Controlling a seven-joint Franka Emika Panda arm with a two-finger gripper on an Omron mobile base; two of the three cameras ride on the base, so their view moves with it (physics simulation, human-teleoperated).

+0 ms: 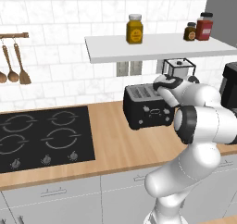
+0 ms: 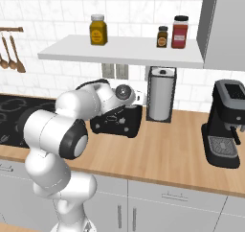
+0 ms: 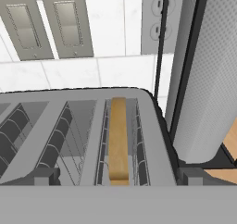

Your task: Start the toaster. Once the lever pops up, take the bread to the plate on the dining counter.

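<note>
Fingers apart over the small black boxy multi-slot toaster, tan-brown bread slice upright in the slot just ahead of them; straddle it squarely, clear of the slot wires

Domestic kitchen, rendered. A light-wood counter runs along a white-tiled wall above grey cabinet fronts. A black four-ring hob is inset at the counter's left end; wooden spoons hang from a rail above it. A toaster, paper-towel holder and coffee machine stand along the counter's back edge. Jars sit on a white wall shelf; wall sockets are fitted behind.
</note>
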